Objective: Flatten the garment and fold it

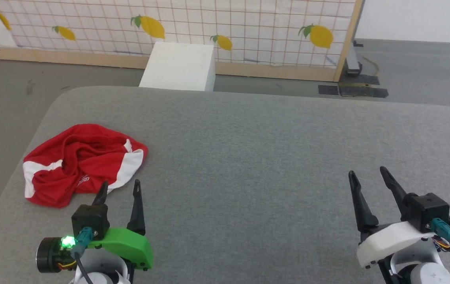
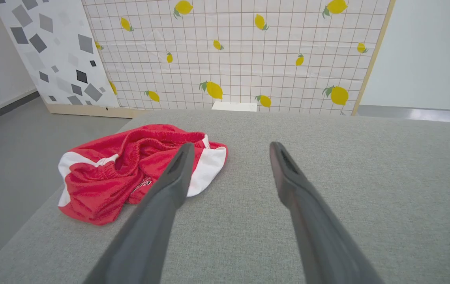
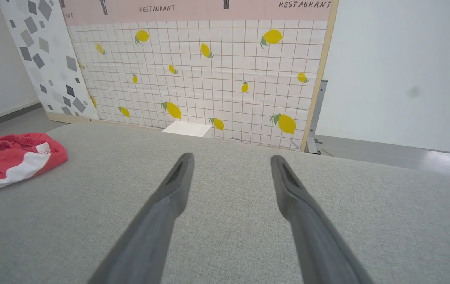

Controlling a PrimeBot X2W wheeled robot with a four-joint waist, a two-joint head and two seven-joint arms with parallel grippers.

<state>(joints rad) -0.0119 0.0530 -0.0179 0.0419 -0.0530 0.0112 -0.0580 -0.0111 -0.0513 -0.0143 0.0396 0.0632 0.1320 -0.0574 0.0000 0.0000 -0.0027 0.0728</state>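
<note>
On grey surface (image 1: 248, 157), left side: garment (image 1: 79, 161) lay crumpled, neither flattened nor folded. Left gripper (image 1: 120, 182), right gripper (image 1: 367, 170): fingers stood apart, empty. Whole task was outstanding.

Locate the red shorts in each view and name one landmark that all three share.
Head view: red shorts at left, on the grey surface.
Left wrist view: red shorts left of centre.
Right wrist view: red shorts at the left edge.
Shared landmark: white box below the lemon-print panel.
</note>
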